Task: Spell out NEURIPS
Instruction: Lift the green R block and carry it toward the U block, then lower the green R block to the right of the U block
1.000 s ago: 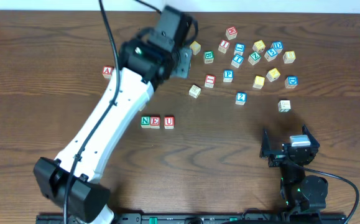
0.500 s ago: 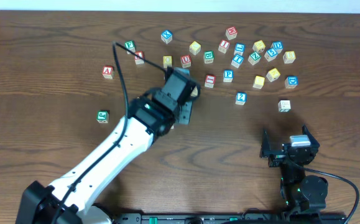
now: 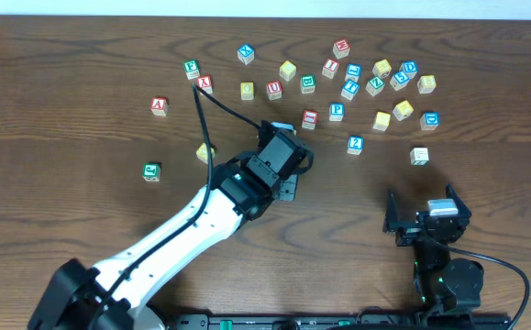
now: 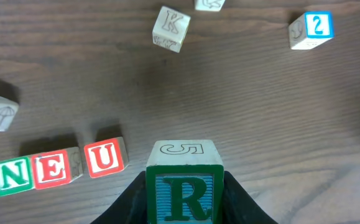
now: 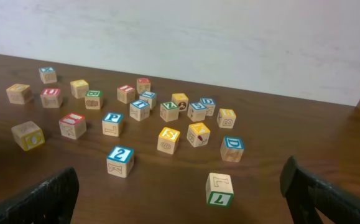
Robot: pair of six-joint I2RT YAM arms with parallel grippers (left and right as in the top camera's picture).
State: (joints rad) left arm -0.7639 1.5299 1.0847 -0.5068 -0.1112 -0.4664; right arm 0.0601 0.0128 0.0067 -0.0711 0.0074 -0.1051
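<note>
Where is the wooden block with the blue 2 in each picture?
Overhead: the wooden block with the blue 2 sits right of centre, below the cluster.
Left wrist: it is in the top right corner.
Right wrist: it is left of centre, low.
Shared landmark: the wooden block with the blue P, near it in overhead and right wrist.

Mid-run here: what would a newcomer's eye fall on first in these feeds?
The left claw grips a green-lettered R wooden cube, in its wrist view just right of a row of wooden cubes reading green N, red E, red U on the dark wooden table. A loose scatter of letter cubes crowds the far side of the table, and the right claw sits open at the near edge.
</note>
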